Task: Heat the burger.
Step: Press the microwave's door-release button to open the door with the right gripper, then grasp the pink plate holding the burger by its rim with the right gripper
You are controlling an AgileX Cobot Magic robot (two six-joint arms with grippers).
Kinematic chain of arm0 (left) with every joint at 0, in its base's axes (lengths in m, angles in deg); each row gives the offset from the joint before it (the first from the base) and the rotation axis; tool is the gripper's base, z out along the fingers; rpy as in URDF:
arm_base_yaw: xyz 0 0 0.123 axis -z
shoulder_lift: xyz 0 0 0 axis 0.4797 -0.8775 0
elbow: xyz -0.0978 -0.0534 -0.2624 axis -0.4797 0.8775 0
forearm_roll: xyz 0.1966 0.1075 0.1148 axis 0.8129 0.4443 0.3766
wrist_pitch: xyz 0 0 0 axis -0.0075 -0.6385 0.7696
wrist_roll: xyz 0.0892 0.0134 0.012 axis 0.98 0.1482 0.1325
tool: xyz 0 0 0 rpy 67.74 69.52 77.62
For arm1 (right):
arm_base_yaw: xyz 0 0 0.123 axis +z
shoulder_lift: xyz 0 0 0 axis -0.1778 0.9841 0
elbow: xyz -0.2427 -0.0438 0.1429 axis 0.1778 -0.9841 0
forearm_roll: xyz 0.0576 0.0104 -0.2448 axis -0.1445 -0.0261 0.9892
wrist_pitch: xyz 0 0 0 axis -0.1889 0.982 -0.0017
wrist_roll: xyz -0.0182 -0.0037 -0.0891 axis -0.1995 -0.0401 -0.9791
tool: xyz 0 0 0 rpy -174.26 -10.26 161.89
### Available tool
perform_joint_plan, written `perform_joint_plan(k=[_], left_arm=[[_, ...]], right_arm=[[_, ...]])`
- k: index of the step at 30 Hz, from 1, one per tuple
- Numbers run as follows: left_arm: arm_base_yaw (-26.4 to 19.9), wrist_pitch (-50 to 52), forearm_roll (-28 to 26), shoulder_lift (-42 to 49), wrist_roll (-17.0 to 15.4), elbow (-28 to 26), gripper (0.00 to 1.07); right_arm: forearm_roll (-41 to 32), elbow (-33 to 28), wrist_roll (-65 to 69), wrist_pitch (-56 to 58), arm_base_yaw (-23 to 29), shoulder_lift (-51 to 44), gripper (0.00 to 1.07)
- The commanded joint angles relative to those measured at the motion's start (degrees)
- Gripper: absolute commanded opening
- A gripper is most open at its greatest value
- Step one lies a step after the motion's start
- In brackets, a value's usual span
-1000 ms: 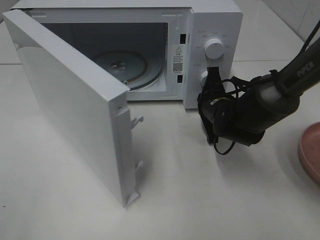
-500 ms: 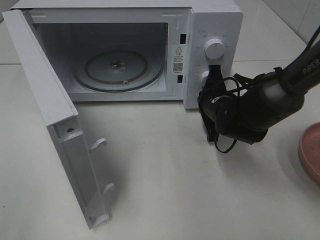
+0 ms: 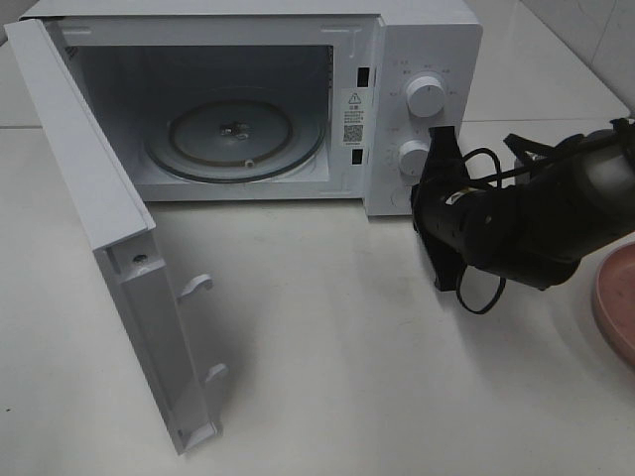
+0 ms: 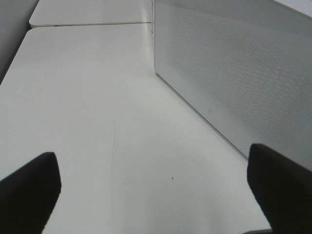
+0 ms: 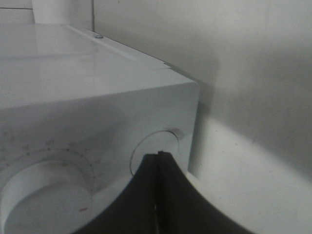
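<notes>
The burger is out of view. The white microwave (image 3: pixel 427 50) stands open, its door (image 3: pixel 89 198) swung wide to the left, and the glass turntable (image 3: pixel 238 134) inside is bare. My right gripper (image 3: pixel 444 141) is shut with nothing in it, its tips just right of the lower knob (image 3: pixel 410 159) on the control panel. In the right wrist view the shut right gripper (image 5: pixel 159 157) points at the panel, close to a round knob (image 5: pixel 44 200). My left gripper (image 4: pixel 156 190) is open over bare table beside the microwave's perforated side wall (image 4: pixel 234 73).
A pink plate (image 3: pixel 617 297) shows partly at the right edge of the table. The open door juts forward over the left of the table. The upper knob (image 3: pixel 425 96) sits above the lower one. White tabletop (image 3: pixel 327 377) spreads in front of the microwave.
The microwave door has swung from half open to wide open. My right gripper has drawn back to the right, away from the control panel, still shut.
</notes>
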Motion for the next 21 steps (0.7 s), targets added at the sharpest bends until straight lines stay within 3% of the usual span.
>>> perform_joint_plan(k=[1,12,21], left_arm=[[-0.11,0.17,-0.06,1.49,-0.40,0.17,0.98],[-0.11,0.17,-0.06,1.49,-0.40,0.17,0.98],[-0.11,0.17,-0.06,1.49,-0.40,0.17,0.98]], right_arm=[[1.15,-0.92,-2.69,3.09,0.17,-2.58,0.00],[7.56,-2.35,-13.64,18.79,0.17,-10.89,0.02],[20.40,-2.23,-31.46,40.22,-0.69,-16.62,0.05]])
